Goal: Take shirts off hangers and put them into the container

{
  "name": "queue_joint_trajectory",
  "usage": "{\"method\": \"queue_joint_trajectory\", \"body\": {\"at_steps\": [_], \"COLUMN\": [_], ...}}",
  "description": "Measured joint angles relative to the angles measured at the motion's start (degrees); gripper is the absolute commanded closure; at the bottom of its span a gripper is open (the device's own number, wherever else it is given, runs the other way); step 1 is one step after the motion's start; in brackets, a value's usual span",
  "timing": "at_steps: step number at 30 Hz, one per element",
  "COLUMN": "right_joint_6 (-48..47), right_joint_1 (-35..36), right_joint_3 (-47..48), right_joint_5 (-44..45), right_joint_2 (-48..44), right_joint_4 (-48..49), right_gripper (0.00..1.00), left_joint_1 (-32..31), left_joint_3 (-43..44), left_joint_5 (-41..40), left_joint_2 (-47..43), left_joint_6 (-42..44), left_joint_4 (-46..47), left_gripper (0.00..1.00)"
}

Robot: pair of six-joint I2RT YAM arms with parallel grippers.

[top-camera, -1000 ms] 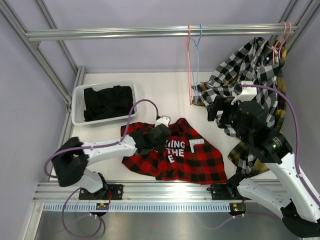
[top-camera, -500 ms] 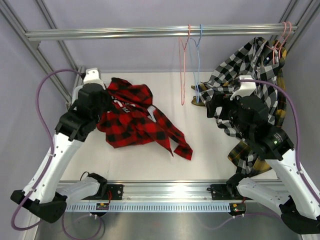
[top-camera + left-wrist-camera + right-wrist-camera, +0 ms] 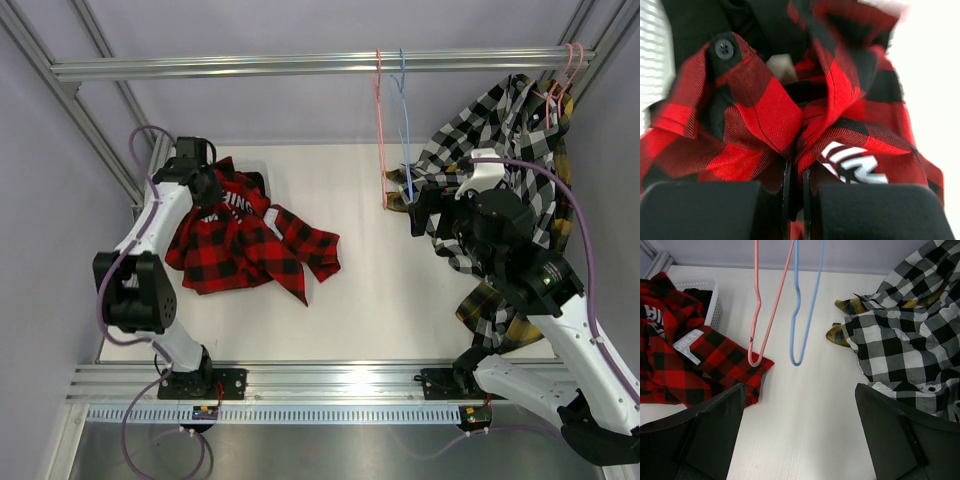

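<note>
From above, the left gripper (image 3: 205, 190) is clenched on the red shirt (image 3: 245, 245), bunched at the far-left corner with a sleeve trailing across the table (image 3: 400, 300). The right gripper (image 3: 420, 215) hangs beside the check shirt (image 3: 500, 130).

Left wrist: the fingers are pinched tight on a red fold.

Right wrist: the jaws gape wide, grasping nothing. The pink hanger (image 3: 758, 280) and blue hanger (image 3: 796, 363) dangle bare. At far left the basket (image 3: 710, 290) holds the black shirt (image 3: 697, 294), and the red shirt is heaped over its near side.

Matt woven red plaid shirt (image 3: 765, 115), plastic container (image 3: 714, 302)
</note>
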Motion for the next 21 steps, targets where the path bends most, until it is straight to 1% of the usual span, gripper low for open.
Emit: {"method": "queue_joint_trajectory", "body": {"at_steps": [1, 2, 4, 7, 8, 11, 12, 13, 14, 17, 21], "right_joint_6": [0.0, 0.0, 0.1, 0.5, 0.6, 1.0, 1.0, 1.0, 1.0, 1.0, 0.8], "right_joint_1": [0.0, 0.0, 0.0, 0.0, 0.0, 0.0, 0.0, 0.0, 0.0, 0.0, 0.0], "right_joint_3": [-0.2, -0.6, -1.6, -3.3, -3.6, -4.4, -4.5, -4.6, -4.6, -4.6, -4.6], "right_joint_5": [-0.1, -0.3, -0.9, -2.0, -2.5, -3.5, -3.9, -4.3, -4.5, -5.1, -6.0], "right_joint_2": [-0.1, -0.2, -0.7, -0.9, -0.9, -0.7, -0.7, -0.7, -0.6, -0.5, 0.1], "right_joint_4": [0.1, 0.1, 0.2, 0.2, 0.2, 0.1, 0.1, 0.1, 0.1, 0.1, 0.1], "right_gripper": [0.01, 0.0, 0.01, 0.01, 0.0, 0.01, 0.01, 0.0, 0.01, 0.0, 0.0], "left_joint_1": [0.2, 0.4, 0.6, 0.8, 0.9, 0.9, 0.9, 0.9, 0.9, 0.9, -0.2], "left_joint_3": [0.7, 1.5, 2.6, 3.2, 3.2, 3.2, 3.2, 3.2, 3.2, 2.8, 2.6], "left_joint_5": [0.2, 0.3, 0.4, 0.4, 0.5, 0.5, 0.5, 0.4, 0.3, -0.6, -3.2], "left_joint_2": [2.6, 5.0, 9.4, 14.2, 15.6, 17.5, 17.4, 16.9, 16.3, 11.0, -0.3], "left_joint_6": [0.0, 0.0, 0.0, -0.1, -0.2, -0.3, -0.4, -0.4, -0.3, -1.4, -2.3], "left_joint_4": [0.2, 0.4, 1.0, 1.4, 1.4, 1.1, 1.0, 1.0, 1.0, 0.3, -1.4], "left_gripper": [0.99, 0.96, 0.93, 0.83, 0.72, 0.47, 0.26, 0.15, 0.01, 0.01, 0.01]}}
